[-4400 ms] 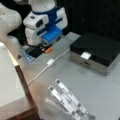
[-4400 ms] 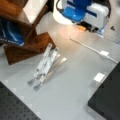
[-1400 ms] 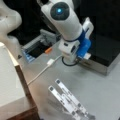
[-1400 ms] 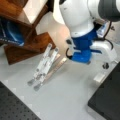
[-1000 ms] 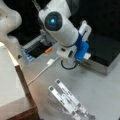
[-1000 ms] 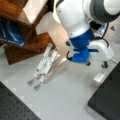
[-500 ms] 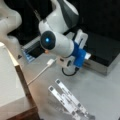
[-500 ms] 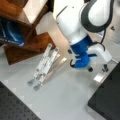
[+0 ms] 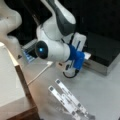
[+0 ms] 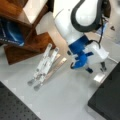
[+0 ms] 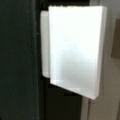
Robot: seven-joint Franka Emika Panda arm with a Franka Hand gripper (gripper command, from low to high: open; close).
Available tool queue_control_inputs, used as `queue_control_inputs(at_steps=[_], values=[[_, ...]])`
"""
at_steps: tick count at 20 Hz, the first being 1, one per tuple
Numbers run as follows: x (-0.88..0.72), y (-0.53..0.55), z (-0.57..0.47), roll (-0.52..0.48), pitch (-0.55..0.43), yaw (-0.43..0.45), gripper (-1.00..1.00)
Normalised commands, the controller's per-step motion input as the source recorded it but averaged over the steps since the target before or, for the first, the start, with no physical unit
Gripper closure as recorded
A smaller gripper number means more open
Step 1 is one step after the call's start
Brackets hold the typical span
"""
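Wrist view is basically filled by one white block [image 11: 75,47] against a dark surface, with no fingers showing. The gripper [image 10: 102,66] is wide open; it's by the black box [image 9: 105,52]. One folding metal stand [image 10: 43,66] lies near the wooden shelf [image 10: 22,30].

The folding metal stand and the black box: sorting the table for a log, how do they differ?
The folding metal stand is pale, silvery, made of thin hinged bars; the black box is dark and solid. The stand lies on open table; the box sits by the end effector. Both rest on the grey table.
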Motion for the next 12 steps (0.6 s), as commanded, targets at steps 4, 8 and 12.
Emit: queue_control_inputs(at_steps=[4, 8, 12], values=[[-0.01, 0.02, 0.0, 0.163, -0.112, -0.107, -1.0], [0.03, 0.13, -0.13, 0.133, -0.122, -0.113, -1.0], [0.06, 0.19, -0.21, 0.116, -0.142, -0.089, -1.0]])
